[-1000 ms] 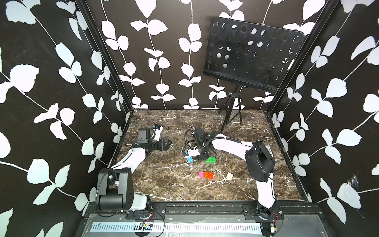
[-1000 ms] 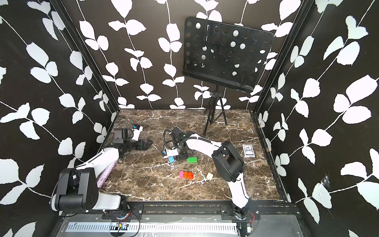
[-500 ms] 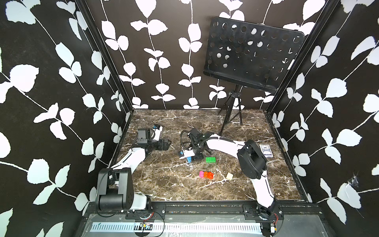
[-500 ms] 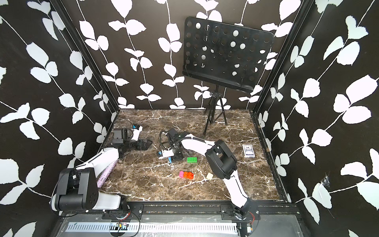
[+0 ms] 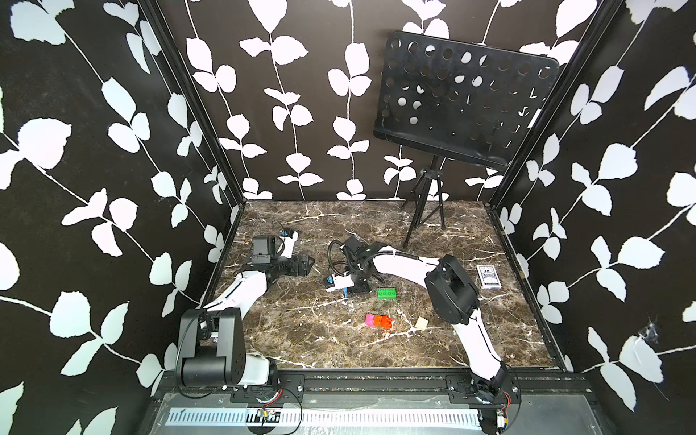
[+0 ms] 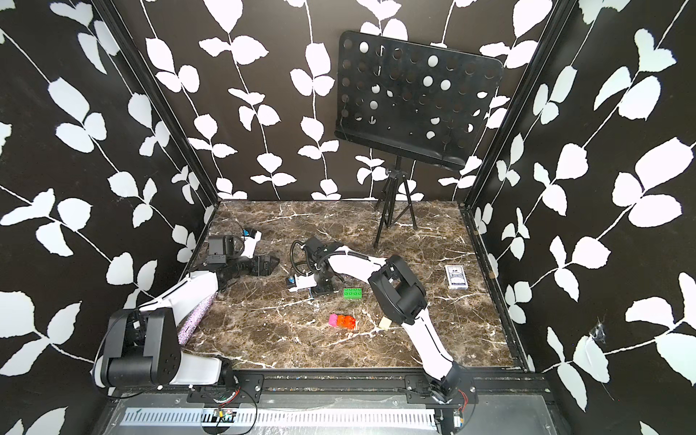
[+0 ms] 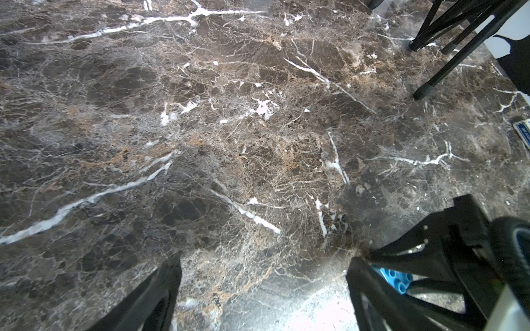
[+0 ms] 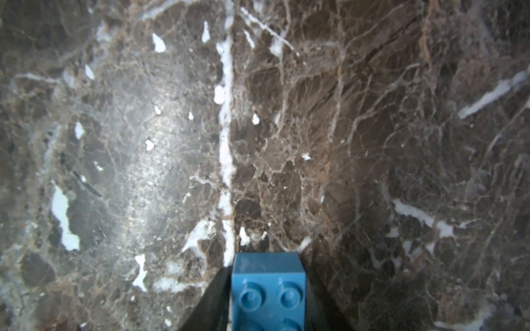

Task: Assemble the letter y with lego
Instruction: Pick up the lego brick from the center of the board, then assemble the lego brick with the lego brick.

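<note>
Arms lie low over the marble worktop (image 5: 301, 339); the right arm reaches from its base across the middle, elbow raised and wrist bent down, and the right end effector (image 5: 351, 290) pinches the blue brick (image 8: 268, 289) between its dark fingers (image 8: 212, 301), close over the marble; the left arm runs along the left side, and the left end effector (image 7: 258, 289) points toward the centre with its fingers spread over bare stone; the green brick (image 5: 386, 293) lies just beside the right end effector; the pink and orange bricks (image 5: 378, 320) sit nearer the front in a touching row; the cream brick (image 6: 385, 322) is half hidden by the right elbow; the card box (image 5: 488, 277) is cut off in the left wrist view, its print too small to read.
</note>
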You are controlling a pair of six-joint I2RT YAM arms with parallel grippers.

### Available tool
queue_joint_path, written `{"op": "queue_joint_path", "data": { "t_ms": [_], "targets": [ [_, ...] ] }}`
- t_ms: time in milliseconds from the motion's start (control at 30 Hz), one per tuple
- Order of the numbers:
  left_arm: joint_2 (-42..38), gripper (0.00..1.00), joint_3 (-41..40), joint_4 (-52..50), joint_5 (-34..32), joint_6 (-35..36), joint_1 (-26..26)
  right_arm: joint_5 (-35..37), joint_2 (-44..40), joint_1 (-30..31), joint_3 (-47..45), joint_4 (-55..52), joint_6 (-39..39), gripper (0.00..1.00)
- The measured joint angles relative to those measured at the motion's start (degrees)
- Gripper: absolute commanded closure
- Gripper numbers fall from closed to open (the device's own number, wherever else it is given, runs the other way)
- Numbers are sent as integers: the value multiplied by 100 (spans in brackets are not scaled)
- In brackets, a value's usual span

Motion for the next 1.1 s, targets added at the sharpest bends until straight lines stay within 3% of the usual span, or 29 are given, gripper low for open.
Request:
{"op": "queue_joint_path", "data": {
  "t_ms": [367,833,1100],
  "targets": [
    [0,9,-35,26,85,-63,0,20,-282,-28,-448,396,317,70],
    [101,9,-81,92,378,-186,-387,55,-2190,-555,-2153,1200,1196,71],
    [140,9,-81,92,400,-184,-540,560,-2892,-715,-3418,1147,1495,72]
  ]
}}
